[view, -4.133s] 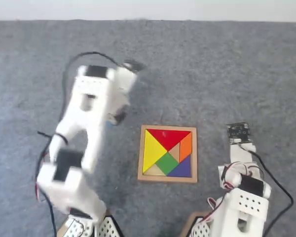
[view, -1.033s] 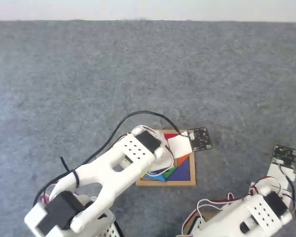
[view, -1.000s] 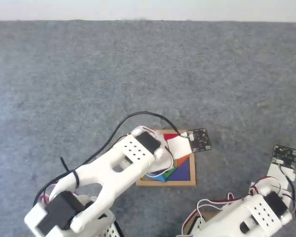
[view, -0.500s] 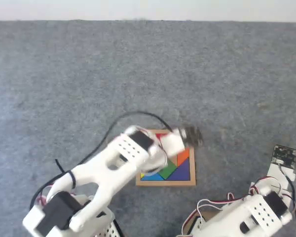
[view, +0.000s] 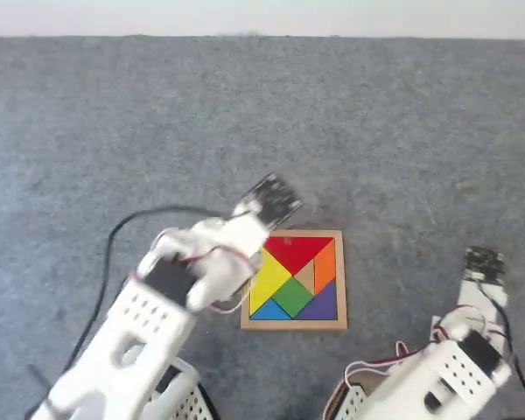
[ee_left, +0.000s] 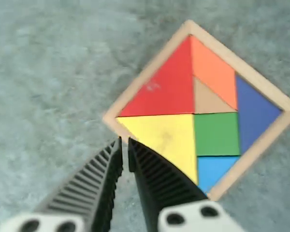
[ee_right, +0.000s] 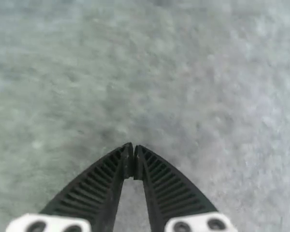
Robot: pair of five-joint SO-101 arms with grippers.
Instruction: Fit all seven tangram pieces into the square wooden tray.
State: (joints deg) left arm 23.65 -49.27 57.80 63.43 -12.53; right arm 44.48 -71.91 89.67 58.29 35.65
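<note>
Grey carpet [view: 402,131]: covers the whole table.

Left arm [view: 149,315]: white, reaches in from the near edge to the tray's left side. Its gripper [ee_left: 124,141] hangs over carpet just beside the tray's rim, next to the yellow piece. The fingers are closed to a thin slit and hold nothing.

Right arm [view: 446,367]: white, at the near right corner, well apart from the tray. Its gripper [ee_right: 134,146] is over bare carpet, fingers pressed together and empty.

Tray [view: 293,325]: square and wooden, flat on the carpet between the arms, nearer the left one. All seven pieces lie flush inside it.

- Red triangle [ee_left: 164,89]: large.
- Yellow triangle [ee_left: 166,137]: large, edge to edge with the red.
- Blue piece [ee_left: 253,108]: along one rim.
- Orange piece [ee_left: 212,70]: between red and blue.
- Green square [ee_left: 216,134]: beside the yellow.
- Tan triangle [ee_left: 206,100]: small, at the centre.
- Light blue triangle [ee_left: 213,167]: small, at the rim by the green.
</note>
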